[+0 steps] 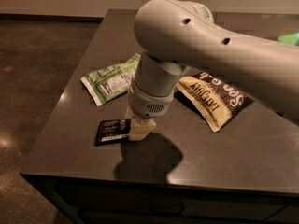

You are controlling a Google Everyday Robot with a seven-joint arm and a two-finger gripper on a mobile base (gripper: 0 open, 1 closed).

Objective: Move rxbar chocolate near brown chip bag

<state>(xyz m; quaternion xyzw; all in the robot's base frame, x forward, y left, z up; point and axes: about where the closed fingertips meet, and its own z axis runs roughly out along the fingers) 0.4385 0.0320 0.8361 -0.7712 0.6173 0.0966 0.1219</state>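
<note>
You've a black bar (pixel 110 130) with white print, the cream gripper (pixel 140 129) at its right end; a chip bag (pixel 211 101), brown with tan ends and white lettering; a pouch (pixel 110 80), green and white, perhaps finely printed.
</note>
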